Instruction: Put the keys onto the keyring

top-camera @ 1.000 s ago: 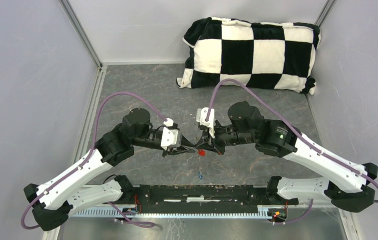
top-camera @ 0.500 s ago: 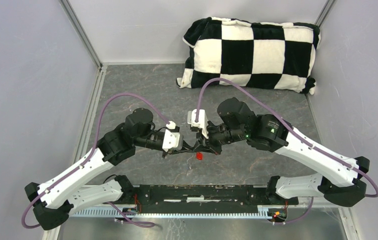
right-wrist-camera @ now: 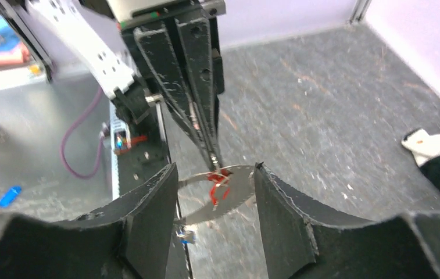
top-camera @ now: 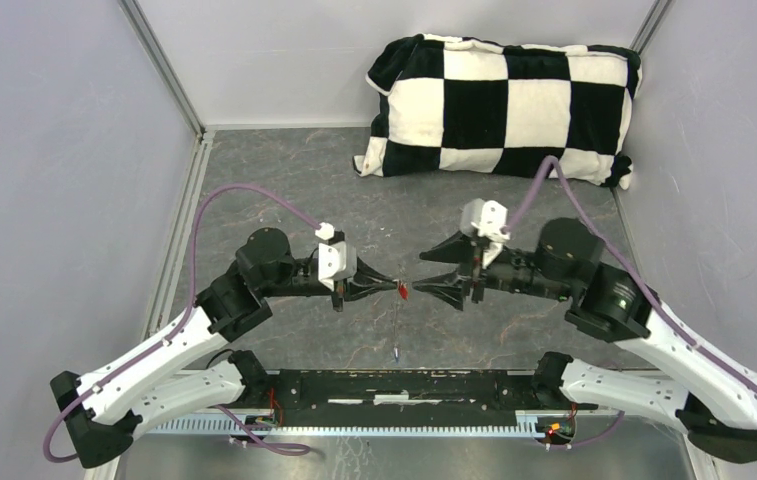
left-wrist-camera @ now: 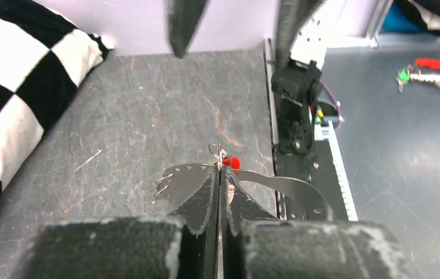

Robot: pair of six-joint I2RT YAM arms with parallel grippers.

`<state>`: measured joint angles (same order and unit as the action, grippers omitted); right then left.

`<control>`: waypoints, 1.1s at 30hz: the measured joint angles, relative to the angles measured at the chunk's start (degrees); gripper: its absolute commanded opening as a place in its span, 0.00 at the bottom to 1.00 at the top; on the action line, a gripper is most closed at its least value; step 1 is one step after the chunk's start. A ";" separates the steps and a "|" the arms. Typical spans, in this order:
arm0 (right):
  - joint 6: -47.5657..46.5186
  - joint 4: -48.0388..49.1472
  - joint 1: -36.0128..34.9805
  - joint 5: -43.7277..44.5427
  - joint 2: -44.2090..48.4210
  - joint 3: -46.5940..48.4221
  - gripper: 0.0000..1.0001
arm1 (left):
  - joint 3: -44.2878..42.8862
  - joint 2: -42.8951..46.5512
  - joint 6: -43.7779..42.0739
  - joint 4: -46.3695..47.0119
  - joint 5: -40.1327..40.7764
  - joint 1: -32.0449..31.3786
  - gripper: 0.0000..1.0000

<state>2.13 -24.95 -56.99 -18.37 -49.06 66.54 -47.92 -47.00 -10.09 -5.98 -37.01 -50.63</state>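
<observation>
My left gripper (top-camera: 395, 287) is shut on the top of the keyring (top-camera: 396, 325), a thin silvery loop that hangs straight down from its tips above the table. The red key (top-camera: 403, 291) sits on the loop right at those tips. The blue key (top-camera: 395, 354) dangles at the loop's bottom. In the left wrist view my left gripper (left-wrist-camera: 220, 170) is pressed shut, the keyring (left-wrist-camera: 290, 185) curving out to both sides and the red key (left-wrist-camera: 233, 163) just past the tips. My right gripper (top-camera: 420, 273) stands open a little to the right, touching nothing. In its wrist view the right gripper (right-wrist-camera: 216, 168) frames the keyring (right-wrist-camera: 238, 195), red key (right-wrist-camera: 217, 185) and blue key (right-wrist-camera: 187, 235).
A black-and-white checkered pillow (top-camera: 499, 105) lies at the back right of the grey table; its edge shows in the left wrist view (left-wrist-camera: 14, 99). The black base rail (top-camera: 404, 385) runs along the near edge. Grey walls close in the left, right and back.
My right gripper has opened, let go at the red key and drawn back to the right. My left gripper has shut on the keyring. The loop hangs freely with the blue key low.
</observation>
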 measured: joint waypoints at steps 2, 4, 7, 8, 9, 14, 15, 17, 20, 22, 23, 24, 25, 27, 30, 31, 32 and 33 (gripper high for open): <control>1.49 2.60 0.13 0.28 2.27 -2.38 0.59 | 0.57 -0.07 3.52 3.93 1.20 0.00 0.02; 3.67 6.58 0.13 0.63 4.92 -6.12 0.60 | 0.66 -0.31 6.05 7.30 1.99 0.00 0.02; 5.84 10.25 0.15 1.05 6.05 -10.10 0.60 | 0.63 -0.76 8.44 12.00 2.40 0.00 0.02; 6.38 11.21 0.15 1.20 6.08 -11.15 0.59 | 0.63 -0.96 9.07 13.20 2.23 0.02 0.02; 7.08 12.09 0.15 1.55 6.12 -12.26 0.58 | 0.63 -1.11 9.64 14.05 1.97 0.02 0.02; 8.26 14.80 0.15 2.60 5.44 -14.27 0.47 | 0.63 -1.46 10.73 16.02 -1.07 0.04 0.02; 8.48 15.52 0.17 2.60 5.49 -14.29 0.42 | 0.63 -1.46 10.73 16.28 -1.60 0.04 0.02; 8.61 16.68 0.15 2.58 5.62 -14.32 0.36 | 0.63 -1.46 10.73 16.83 -2.51 0.04 0.02; 8.90 18.34 0.15 2.43 6.29 -14.78 0.25 | 0.63 -1.46 10.75 17.31 -3.52 0.04 0.02; 9.11 18.58 0.09 2.16 6.80 -15.08 0.19 | 0.63 -1.46 10.75 17.51 -3.72 0.07 0.02; 9.20 18.62 0.11 2.03 7.04 -15.26 0.16 | 0.61 -1.46 10.75 17.64 -3.72 0.09 0.02; 9.18 18.69 0.11 1.92 7.23 -15.37 0.15 | 0.61 -1.46 10.75 17.70 -3.72 0.11 0.02; 9.18 18.69 0.09 1.84 7.39 -15.43 0.12 | 0.61 -1.46 10.73 17.70 -3.72 0.11 0.02; 9.22 18.62 0.09 1.62 7.67 -15.50 0.08 | 0.61 -1.46 10.73 17.70 -3.69 0.11 0.02; 9.22 18.38 0.11 1.31 7.87 -15.54 0.06 | 0.61 -1.46 10.73 17.70 -3.74 0.11 0.02; 9.20 18.34 0.11 1.05 7.87 -15.54 0.06 | 0.61 -1.46 10.73 17.70 -3.82 0.11 0.02; 9.18 18.29 0.11 0.81 7.87 -15.54 0.06 | 0.61 -1.46 10.73 17.70 -3.98 0.09 0.02; 9.20 18.18 0.11 0.57 7.85 -15.54 0.06 | 0.61 -1.46 10.73 17.70 -4.07 0.09 0.02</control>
<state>11.33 -6.76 -56.88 -17.80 -41.21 51.00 -47.31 -48.47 0.64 11.73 -41.08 -50.54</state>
